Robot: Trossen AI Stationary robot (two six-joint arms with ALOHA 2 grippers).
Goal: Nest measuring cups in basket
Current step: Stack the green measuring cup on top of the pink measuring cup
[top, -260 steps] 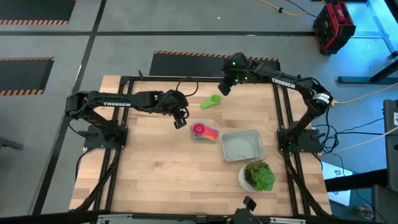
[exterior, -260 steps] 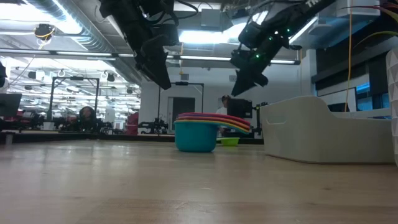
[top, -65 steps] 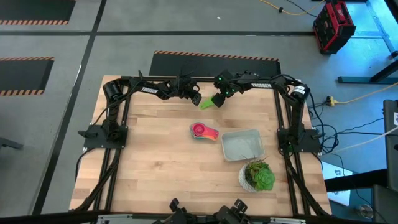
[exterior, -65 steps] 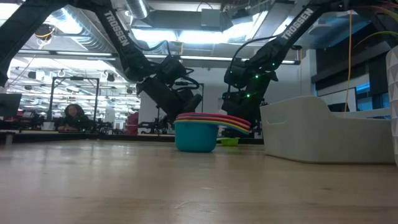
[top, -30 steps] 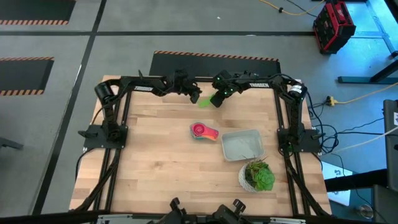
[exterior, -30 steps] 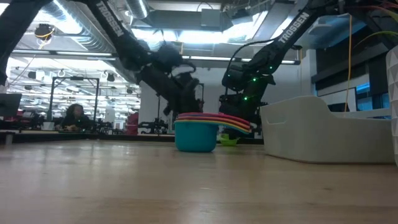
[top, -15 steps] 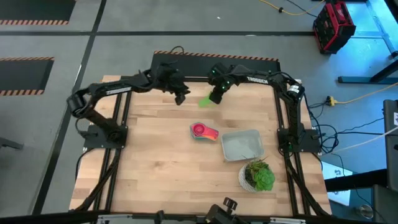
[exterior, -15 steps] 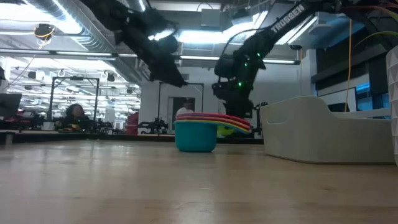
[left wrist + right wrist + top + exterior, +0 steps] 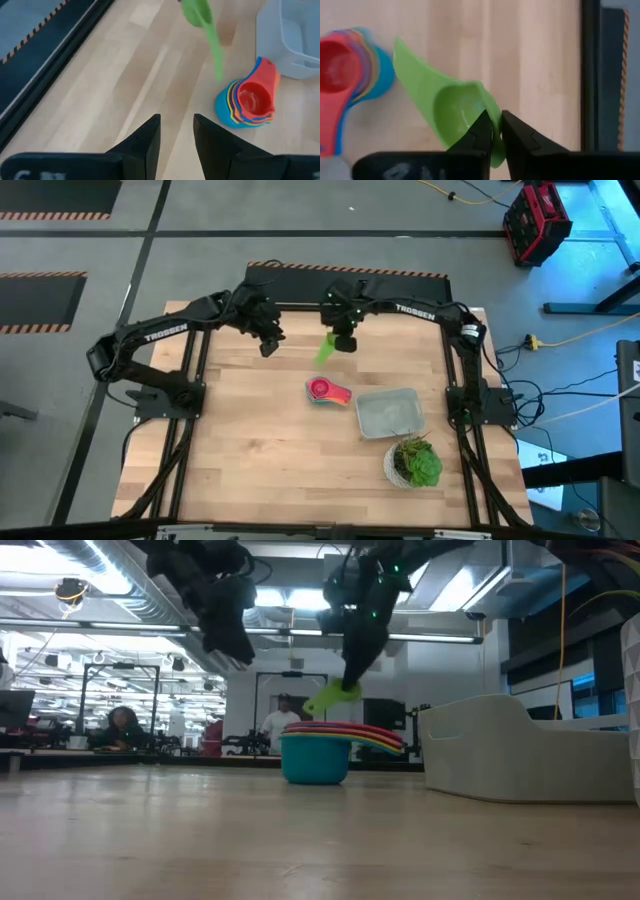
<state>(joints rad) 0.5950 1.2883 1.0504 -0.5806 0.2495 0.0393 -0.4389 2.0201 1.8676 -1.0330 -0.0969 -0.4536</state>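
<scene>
The green measuring cup (image 9: 457, 111) hangs in my right gripper (image 9: 494, 131), above the table near its far edge (image 9: 325, 350). The other cups sit nested in one stack, teal at the bottom and salmon-red on top (image 9: 326, 391), standing open side up on the wood (image 9: 318, 752). The light-gray basket (image 9: 390, 412) rests flat to the stack's right. My left gripper (image 9: 268, 345) is open and holds nothing, up in the air left of the green cup (image 9: 228, 635); its wrist view looks down on the cup (image 9: 197, 12) and the stack (image 9: 248, 100). My right gripper pinches the rim of the green cup's bowl (image 9: 492, 120), one finger (image 9: 481, 131) on the inside and the other on the outside. The fingers come from above, pointing down. The cup is lifted clear and hangs tilted, its handle (image 9: 317, 705) slanting down toward the stack.
A round white pot with a green plant (image 9: 414, 463) stands near the table's near right corner, close to the basket. Black frame rails run along the far edge (image 9: 300, 305) and both sides. Bare wood lies at the left and near side (image 9: 250, 460).
My right gripper has risen from the table with the green cup, which has come off the wood and now hangs tilted above the stack's height. My left gripper has drawn back from the cup toward the table's left and risen.
</scene>
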